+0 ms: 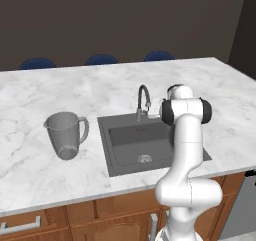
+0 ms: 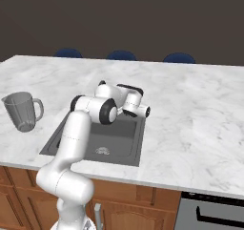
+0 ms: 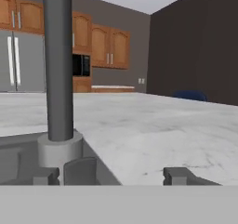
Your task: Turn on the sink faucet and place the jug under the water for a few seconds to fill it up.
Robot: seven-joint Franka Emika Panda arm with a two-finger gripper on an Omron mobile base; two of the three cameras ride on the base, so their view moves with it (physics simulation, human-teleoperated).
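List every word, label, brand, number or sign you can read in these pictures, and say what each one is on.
None: no readable text in any view.
The jug is plain translucent glass, unmarked.
The sink faucet and sink carry no brand or lettering.
The marble countertop shows veining only.
The fridge, microwave and cabinets in the hand view bear no legible labels.

The countertop [image 1: 60, 87] is white marble with grey veining, smooth and faintly glossy; the sink [image 1: 114, 157] set into it is matt dark grey. The jug [image 1: 65, 134] looks like translucent grey glass, the sink faucet [image 1: 143, 101] dark matt metal, the cabinet fronts [image 1: 110, 217] warm varnished wood.
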